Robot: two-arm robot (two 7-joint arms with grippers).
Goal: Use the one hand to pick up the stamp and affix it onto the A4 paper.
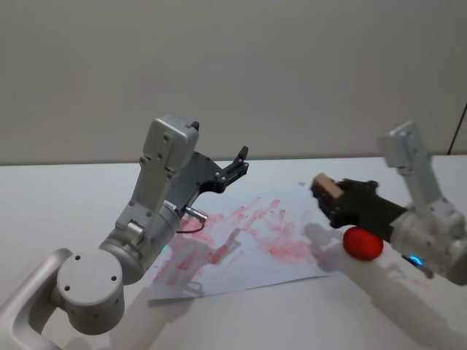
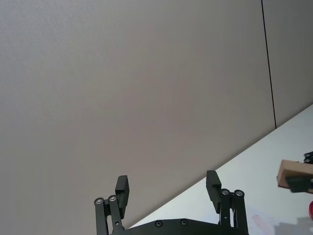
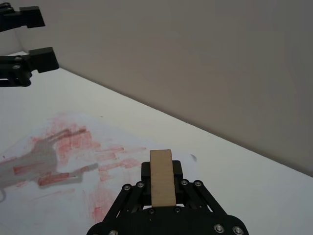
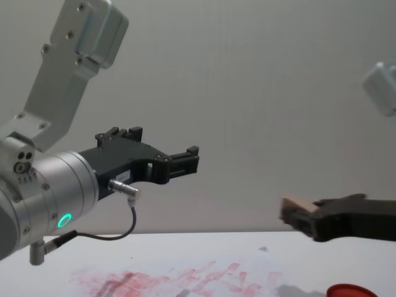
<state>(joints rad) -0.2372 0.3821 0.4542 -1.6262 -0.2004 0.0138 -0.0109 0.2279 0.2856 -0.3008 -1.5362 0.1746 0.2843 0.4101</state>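
right claw clamps stamp | left claw raised | head: ink pad beneath

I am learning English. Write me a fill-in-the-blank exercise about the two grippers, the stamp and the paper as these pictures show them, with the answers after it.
1. The right gripper is shut on the small wooden ____.
2. The left gripper, held up above the A4 paper, has its fingers ____.
3. The smeared marks on the A4 paper are ____ in colour.
4. The round ink pad lies off the A4 paper, beside its ____ edge.

Missing words: stamp; open; red; right.
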